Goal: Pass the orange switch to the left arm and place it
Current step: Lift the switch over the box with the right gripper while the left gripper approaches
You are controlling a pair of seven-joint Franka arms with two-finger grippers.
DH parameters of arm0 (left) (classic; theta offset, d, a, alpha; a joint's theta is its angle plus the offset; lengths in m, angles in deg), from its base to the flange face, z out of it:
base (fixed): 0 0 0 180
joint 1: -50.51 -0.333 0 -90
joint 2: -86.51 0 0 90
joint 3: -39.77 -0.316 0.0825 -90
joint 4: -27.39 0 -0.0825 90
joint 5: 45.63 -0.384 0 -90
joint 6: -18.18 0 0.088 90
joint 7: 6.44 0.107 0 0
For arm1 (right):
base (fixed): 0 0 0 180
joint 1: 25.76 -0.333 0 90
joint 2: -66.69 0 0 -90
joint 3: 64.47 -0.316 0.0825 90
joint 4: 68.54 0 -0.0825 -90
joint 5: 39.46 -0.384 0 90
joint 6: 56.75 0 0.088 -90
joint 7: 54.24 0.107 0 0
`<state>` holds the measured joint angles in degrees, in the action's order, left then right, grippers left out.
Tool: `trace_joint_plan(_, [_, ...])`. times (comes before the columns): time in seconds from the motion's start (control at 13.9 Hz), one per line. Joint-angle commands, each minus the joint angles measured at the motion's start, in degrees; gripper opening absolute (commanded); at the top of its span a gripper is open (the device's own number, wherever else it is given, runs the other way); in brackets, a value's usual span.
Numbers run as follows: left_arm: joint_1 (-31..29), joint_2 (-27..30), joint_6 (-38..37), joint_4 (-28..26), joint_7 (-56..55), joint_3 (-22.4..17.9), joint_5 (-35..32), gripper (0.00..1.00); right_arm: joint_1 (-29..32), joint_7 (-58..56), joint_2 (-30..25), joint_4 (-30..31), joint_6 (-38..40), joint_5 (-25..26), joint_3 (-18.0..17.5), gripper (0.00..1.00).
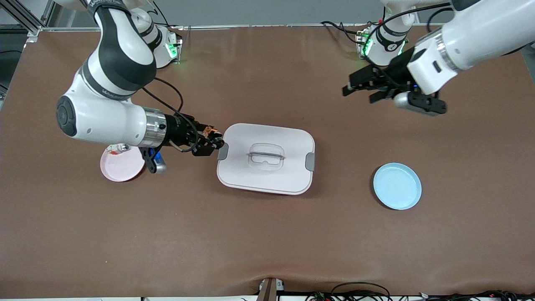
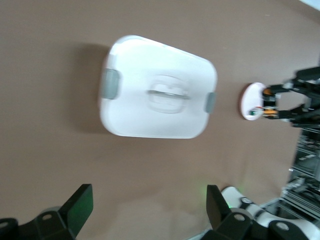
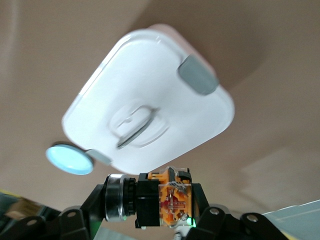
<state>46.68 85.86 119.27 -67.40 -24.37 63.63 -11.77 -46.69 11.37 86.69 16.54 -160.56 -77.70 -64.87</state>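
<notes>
The right gripper [image 1: 214, 141] hangs above the worktop [image 1: 267, 242] just beside the box [image 1: 266, 158], at the box's latch toward the right arm's end, its jaws clamped on the orange switch [image 3: 172, 197]; from the front only a sliver of orange shows between them. The right arm partly covers a pink plate [image 1: 121, 165] and a small whitish piece [image 1: 118, 147] on it. The left gripper [image 1: 359, 88] moves above bare worktop, jaws wide, holding nothing. A blue plate [image 1: 397, 186] lies nearer the front camera.
</notes>
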Motion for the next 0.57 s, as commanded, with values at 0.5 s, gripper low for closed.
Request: trace_joint_plan(0.5, [0.8,-7.1,23.9,-4.5,-0.5,9.9,15.4,1.0,-6.6,17.7,3.6,-5.0,-9.5,-3.3,0.5,0.0])
